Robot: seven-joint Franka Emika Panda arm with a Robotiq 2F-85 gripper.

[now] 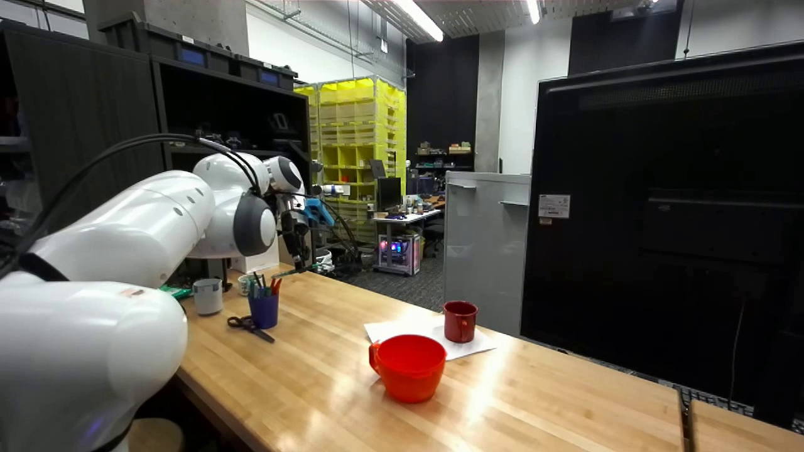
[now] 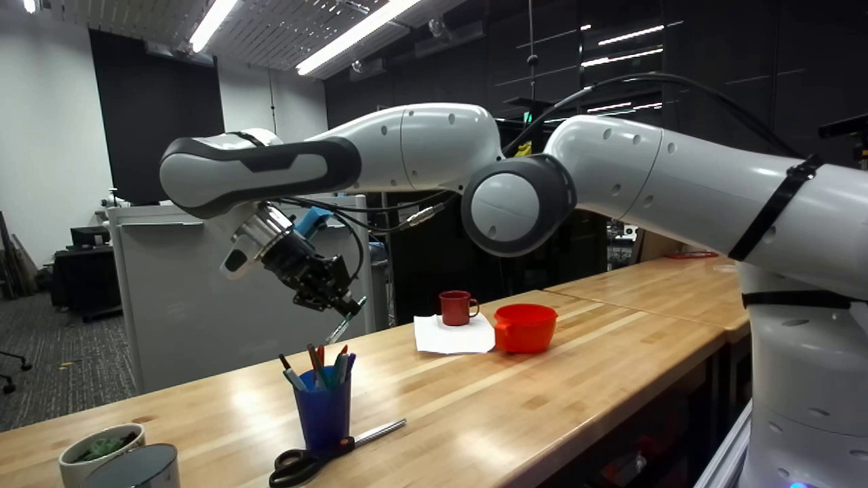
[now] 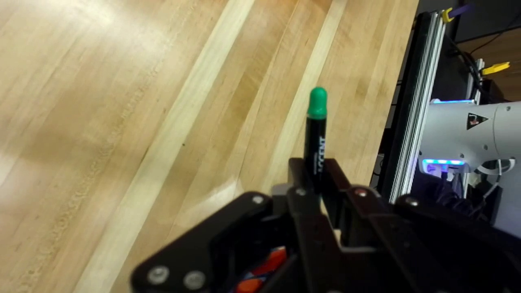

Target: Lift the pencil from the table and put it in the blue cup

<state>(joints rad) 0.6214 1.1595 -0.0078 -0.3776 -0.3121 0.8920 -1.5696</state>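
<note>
Two fingers [image 3: 298,175] of the gripper [image 3: 315,173] were clenched on the marker [image 3: 316,138], its green end protruding beyond them. In an exterior view I noted the marker tilted, clear of the table [image 2: 461,413] and near, but outside, the blue cup [image 2: 323,413], which stood upright holding several pens [image 2: 319,369]. Scissors [image 2: 346,444] lay just beside its base. Farther out, I recorded the dark red cup [image 2: 455,309] on white paper [image 2: 451,341], the red bowl [image 2: 527,332] nearby.

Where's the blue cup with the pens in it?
In an exterior view, the blue cup stands left of center on the wooden table, with black-handled scissors lying just in front of it.
</note>
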